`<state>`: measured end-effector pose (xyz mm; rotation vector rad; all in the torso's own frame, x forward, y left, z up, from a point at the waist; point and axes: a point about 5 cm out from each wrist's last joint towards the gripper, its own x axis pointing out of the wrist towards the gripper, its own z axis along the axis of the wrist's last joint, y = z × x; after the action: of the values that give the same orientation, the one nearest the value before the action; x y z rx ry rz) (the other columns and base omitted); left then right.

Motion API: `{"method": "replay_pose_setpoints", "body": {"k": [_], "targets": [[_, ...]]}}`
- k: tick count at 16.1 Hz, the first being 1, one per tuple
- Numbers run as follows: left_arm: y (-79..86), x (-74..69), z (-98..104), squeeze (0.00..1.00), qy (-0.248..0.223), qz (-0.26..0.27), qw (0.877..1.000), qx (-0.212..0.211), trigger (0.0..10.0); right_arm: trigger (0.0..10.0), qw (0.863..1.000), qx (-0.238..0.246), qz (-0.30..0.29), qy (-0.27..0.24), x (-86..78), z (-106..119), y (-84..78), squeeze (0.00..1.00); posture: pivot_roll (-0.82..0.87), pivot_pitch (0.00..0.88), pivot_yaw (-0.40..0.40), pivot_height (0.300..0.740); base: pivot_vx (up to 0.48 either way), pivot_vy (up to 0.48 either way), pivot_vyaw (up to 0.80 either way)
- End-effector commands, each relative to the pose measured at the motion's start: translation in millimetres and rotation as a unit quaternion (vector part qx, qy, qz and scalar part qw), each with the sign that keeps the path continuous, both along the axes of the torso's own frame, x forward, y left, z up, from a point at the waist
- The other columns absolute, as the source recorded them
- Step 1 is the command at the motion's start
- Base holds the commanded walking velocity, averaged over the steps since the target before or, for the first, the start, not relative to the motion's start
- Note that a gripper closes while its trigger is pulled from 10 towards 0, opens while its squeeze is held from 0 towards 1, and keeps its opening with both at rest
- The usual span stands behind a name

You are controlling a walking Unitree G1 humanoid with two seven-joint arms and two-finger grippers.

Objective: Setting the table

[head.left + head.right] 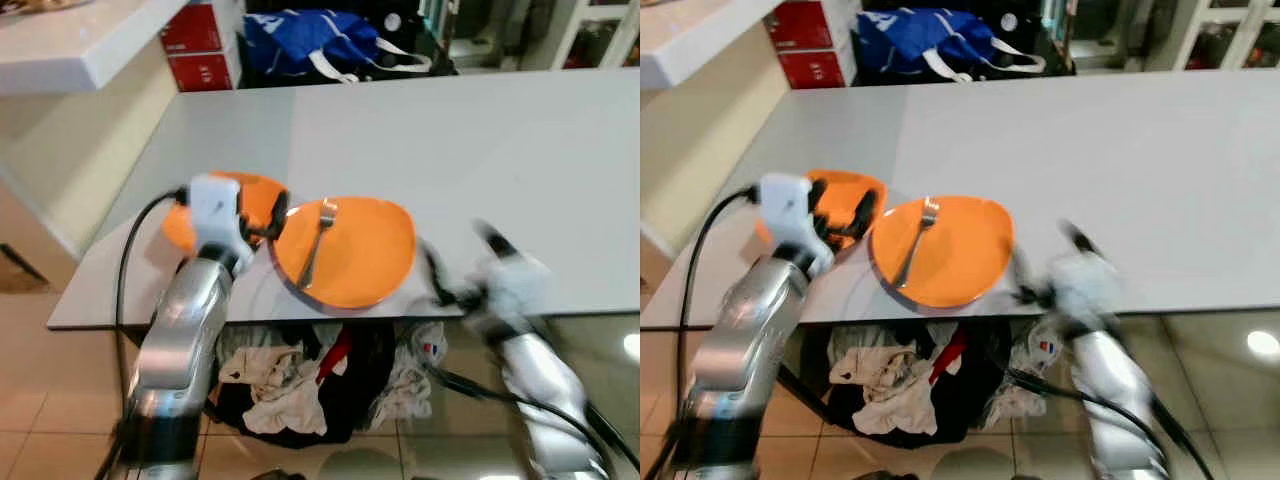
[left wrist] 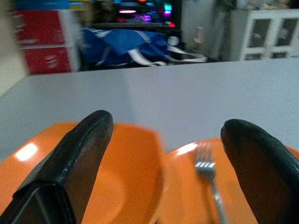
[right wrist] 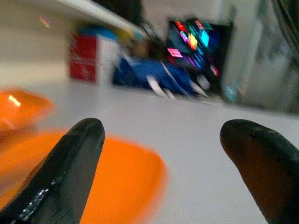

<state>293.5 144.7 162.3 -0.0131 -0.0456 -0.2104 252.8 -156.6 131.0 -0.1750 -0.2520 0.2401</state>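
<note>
Hovering: left end effector (image 2: 163,163) wide open, empty.

A plain pale grey tabletop (image 1: 480,150) is seen. At its near edge, a bright orange rounded plate (image 1: 360,255) is set, with a silver metal fork (image 1: 318,245) on it. Towards the near left corner, an orange bowl (image 1: 840,200) of the same shade is seen. Beyond the far edge, a blue bag with white straps (image 1: 320,45) and red boxes (image 1: 195,45) are seen.
</note>
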Motion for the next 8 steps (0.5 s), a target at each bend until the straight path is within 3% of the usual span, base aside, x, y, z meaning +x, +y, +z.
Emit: {"method": "replay_pose_setpoints", "body": {"k": [1,2,3,4,6,8], "targets": [[11.0,-4.8,1.3,0.00,0.001,0.022,1.000,0.013,10.0,10.0,0.999,-0.009,-0.018,0.029,-2.7,-10.9,-5.6,0.04,-0.11,0.000,0.085,0.740,0.000,0.000,0.00],[10.0,-12.2,-4.5,0.00,0.009,0.011,0.999,0.028,10.0,10.0,0.999,-0.009,-0.018,0.029,-1.6,-11.9,-4.7,0.04,-0.10,0.000,0.078,0.740,0.000,0.000,0.00],[7.7,-28.7,-25.1,0.00,0.016,-0.013,0.996,0.087,10.0,10.0,0.999,-0.010,-0.018,0.027,0.6,-14.5,-2.9,0.04,-0.09,0.000,0.071,0.740,0.000,0.000,0.00],[7.0,-31.9,-30.0,0.00,0.013,-0.018,0.995,0.102,10.0,10.0,0.999,-0.009,-0.018,0.027,1.5,-15.3,-2.8,0.04,-0.09,0.000,0.071,0.740,0.000,0.000,0.00],[17.9,-39.5,-58.8,0.00,0.054,0.015,0.994,0.096,10.0,10.0,0.999,-0.003,-0.031,0.036,6.2,-16.1,0.3,0.04,-0.09,0.000,0.072,0.740,0.000,0.000,0.00],[21.0,-38.8,-60.2,0.00,0.050,0.046,0.995,0.071,10.0,10.0,0.999,0.004,-0.040,0.034,8.1,-16.6,0.0,0.04,-0.09,0.000,0.073,0.740,0.000,0.000,0.00]]}}
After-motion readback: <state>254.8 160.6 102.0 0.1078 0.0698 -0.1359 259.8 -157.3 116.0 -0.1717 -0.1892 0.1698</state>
